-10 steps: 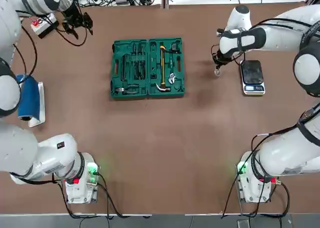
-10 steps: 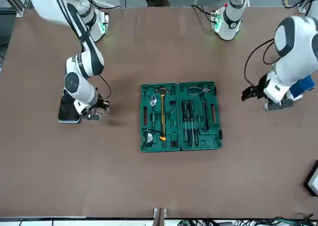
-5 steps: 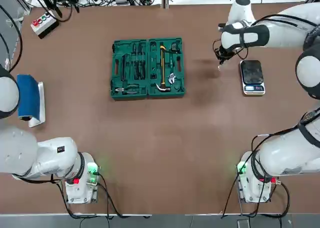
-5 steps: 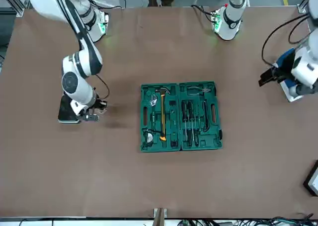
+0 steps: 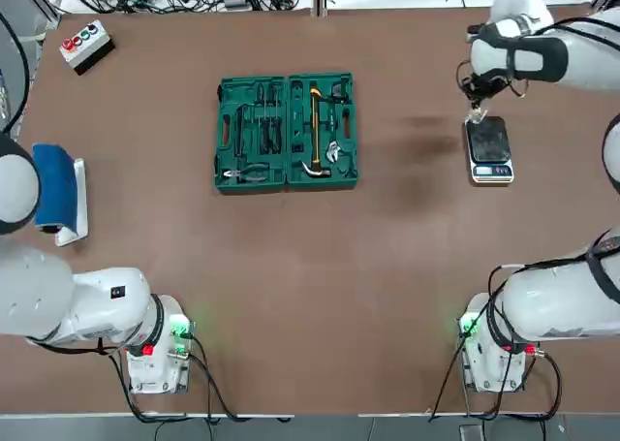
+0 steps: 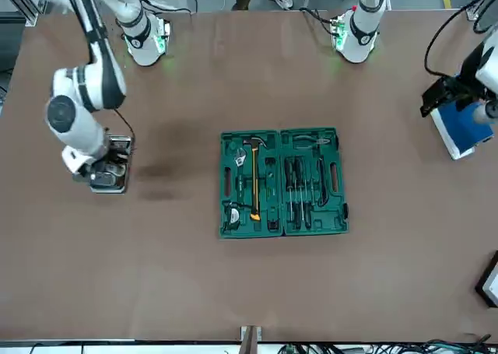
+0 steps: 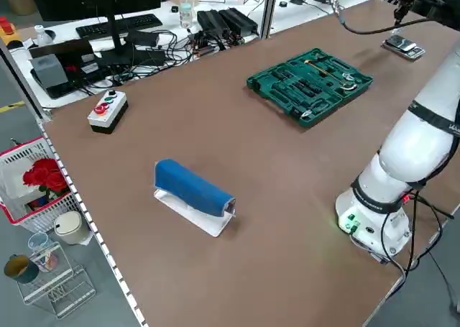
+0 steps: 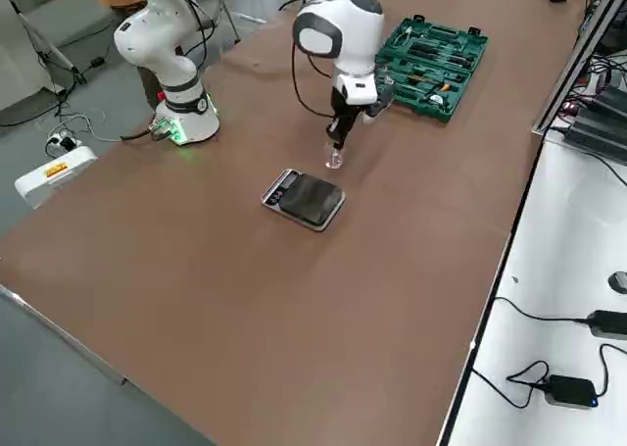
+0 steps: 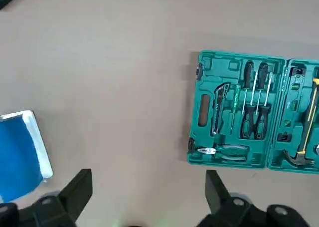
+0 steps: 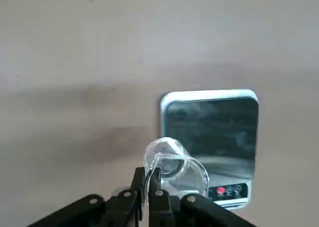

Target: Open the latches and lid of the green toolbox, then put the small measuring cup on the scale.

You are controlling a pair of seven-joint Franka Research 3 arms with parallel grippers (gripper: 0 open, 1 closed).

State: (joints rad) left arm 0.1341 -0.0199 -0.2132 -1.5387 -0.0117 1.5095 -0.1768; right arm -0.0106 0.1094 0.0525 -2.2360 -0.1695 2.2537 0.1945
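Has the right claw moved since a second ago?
Yes. In the top view the right claw, shut on the cup, went from left of the scale to its far edge.

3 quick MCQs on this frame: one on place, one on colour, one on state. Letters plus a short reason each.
1. Where is the small measuring cup?
A. in the toolbox
B. held above the table by the scale
C. beside the blue object

2. What colour is the hammer handle?
A. red
B. blue
C. yellow

3. The green toolbox is:
A. latched shut
B. lying open
C. upright on edge

Answers: B, the right hand pinches its rim next to the scale; C, a yellow shaft shows; B, both halves lie flat with tools showing.
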